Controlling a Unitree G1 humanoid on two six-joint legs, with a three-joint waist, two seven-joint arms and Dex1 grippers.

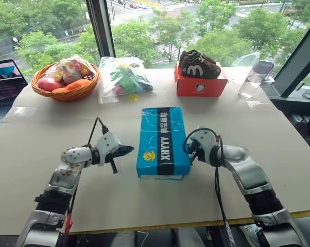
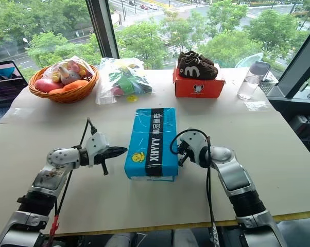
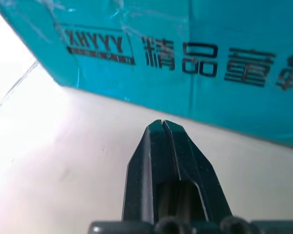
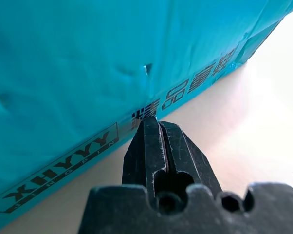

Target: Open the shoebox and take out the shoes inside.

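Shoebox point(image 1: 162, 141) lies shut mid-tabletop point(image 1: 67, 195), between both arms. Left gripper point(image 1: 128, 150), fingers pressed together, sits just beside its left wall; right gripper point(image 4: 158, 122), fingers together, tips at its right wall.

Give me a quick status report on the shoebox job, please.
Both end effectors shut, left and right flanking the shoebox. Lid closed, shoes not out. Nothing in the way.

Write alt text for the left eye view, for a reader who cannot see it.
A closed blue shoebox lies mid-table between the robot's shut left gripper and shut right gripper. Along the table's far edge sit a basket, a plastic bag, dark brown shoes on a red-orange box, and a bottle.
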